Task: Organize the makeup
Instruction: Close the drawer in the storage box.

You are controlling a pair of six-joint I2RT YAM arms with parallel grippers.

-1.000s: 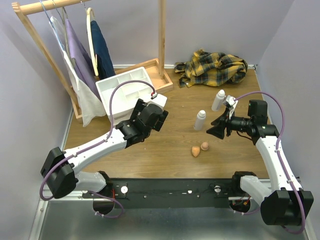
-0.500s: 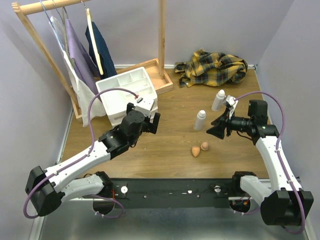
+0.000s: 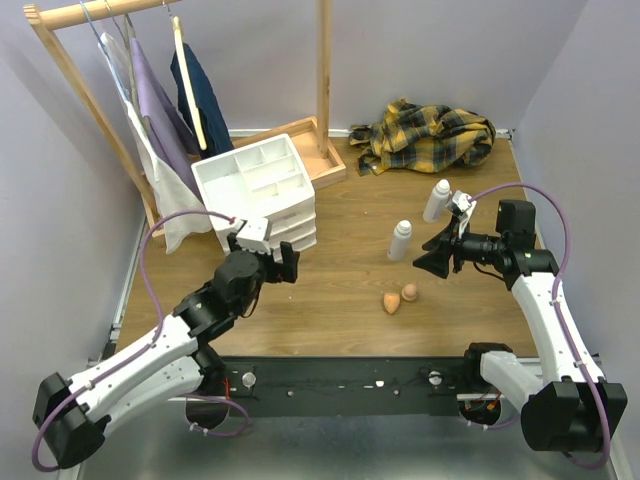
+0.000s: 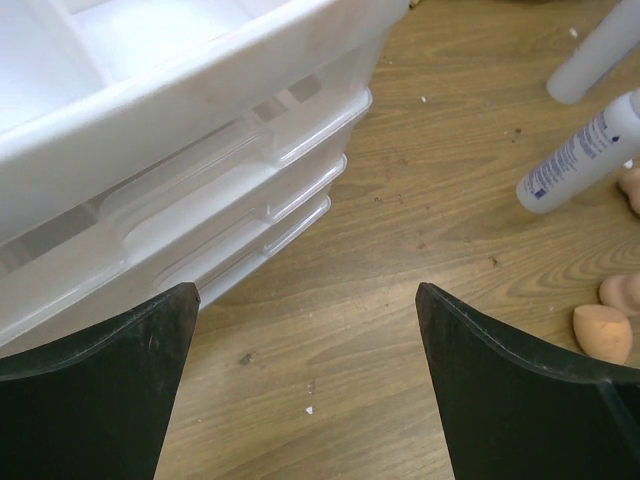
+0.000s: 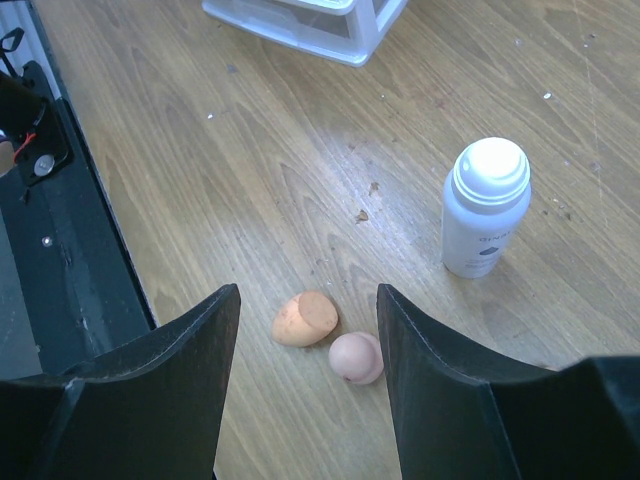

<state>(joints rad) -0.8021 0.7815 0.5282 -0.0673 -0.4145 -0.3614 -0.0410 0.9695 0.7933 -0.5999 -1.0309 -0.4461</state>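
Two white capped bottles stand on the wooden table, one (image 3: 401, 240) mid-table and one (image 3: 436, 200) behind it. Two peach sponges (image 3: 391, 302) (image 3: 409, 292) lie side by side nearer me. My right gripper (image 3: 435, 258) is open and empty, hovering above and just right of the sponges; in the right wrist view the sponges (image 5: 305, 320) (image 5: 356, 357) lie between its jaws, with a bottle (image 5: 485, 205) beyond. My left gripper (image 3: 280, 265) is open and empty in front of the white drawer unit (image 3: 255, 190). In the left wrist view, the unit (image 4: 150, 150) is at left and a bottle (image 4: 580, 155) at right. No pencil sticks show.
A wooden clothes rack (image 3: 323, 70) with hanging garments stands at the back left behind the drawer unit. A yellow plaid cloth (image 3: 430, 135) lies at the back right. A black rail (image 3: 350, 375) runs along the near edge. Lilac walls close in both sides.
My left arm has drawn back toward the near left, away from the top of the drawer unit. The right arm, bottles and sponges have not moved.
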